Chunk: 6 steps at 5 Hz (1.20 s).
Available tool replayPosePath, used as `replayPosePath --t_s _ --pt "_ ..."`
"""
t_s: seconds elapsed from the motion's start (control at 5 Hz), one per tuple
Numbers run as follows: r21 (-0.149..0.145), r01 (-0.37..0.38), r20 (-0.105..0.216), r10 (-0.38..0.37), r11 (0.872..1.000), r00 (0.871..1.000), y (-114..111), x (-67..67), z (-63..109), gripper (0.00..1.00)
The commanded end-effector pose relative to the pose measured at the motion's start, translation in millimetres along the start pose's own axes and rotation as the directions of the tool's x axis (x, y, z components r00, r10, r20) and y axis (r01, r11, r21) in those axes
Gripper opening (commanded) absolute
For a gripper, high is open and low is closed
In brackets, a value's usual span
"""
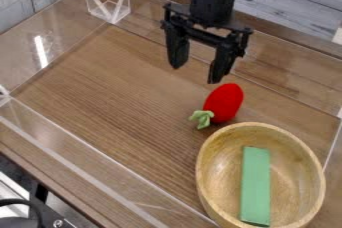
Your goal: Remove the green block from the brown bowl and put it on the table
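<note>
My gripper (197, 60) points down over the table (107, 92), fingers (174, 50) spread wide apart, nothing between them, nothing held. It hangs in the back-centre part of the tabletop, black fingertips above bare wood grain; I can't tell if they touch the surface. Closest thing to it is the red strawberry toy (225, 99), just in front and slightly to the right in the picture, lying on the wood with its green leaves (202, 119) pointing toward the near side. Gripper and strawberry are apart.

Next out, the brown bowl (214, 167) sits at the near right corner, its rim just beside the strawberry's leaves. The green block (257, 185) lies flat inside the bowl, around the bowl's centre, long side running near-to-far. Well apart from my gripper.

Clear acrylic walls (54, 132) border the table; a folded clear bracket (107, 4) stands at the far left.
</note>
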<state>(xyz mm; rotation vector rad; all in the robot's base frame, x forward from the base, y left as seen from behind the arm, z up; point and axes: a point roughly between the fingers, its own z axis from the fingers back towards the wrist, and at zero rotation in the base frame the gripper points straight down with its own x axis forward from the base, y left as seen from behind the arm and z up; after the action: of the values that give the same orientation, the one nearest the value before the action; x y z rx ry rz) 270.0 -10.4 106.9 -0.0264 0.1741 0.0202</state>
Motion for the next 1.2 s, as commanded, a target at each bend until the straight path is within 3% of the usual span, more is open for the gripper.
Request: replayPosePath --t_s 0.0,0.2,0.4,0.8,1.0 --pt "-0.021 -0.044 0.07 0.045 0.999 0.997 -14.4 -5.9 15.0 1.0" --pt "-0.03 -0.076 0.053 0.077 0.997 0.996 -17.9 -6.4 9.8 1.0" --pt "-0.03 -0.05 0.04 0.051 0.998 0.998 -43.0 -12.7 4.4 1.0" --pt "-0.054 0.024 0.054 -0.021 0.998 0.998 -127.2 -35.1 -8.2 1.0" --pt "-0.08 -0.01 0.056 0.014 0.997 0.998 -133.2 -42.3 -26.6 1.0"
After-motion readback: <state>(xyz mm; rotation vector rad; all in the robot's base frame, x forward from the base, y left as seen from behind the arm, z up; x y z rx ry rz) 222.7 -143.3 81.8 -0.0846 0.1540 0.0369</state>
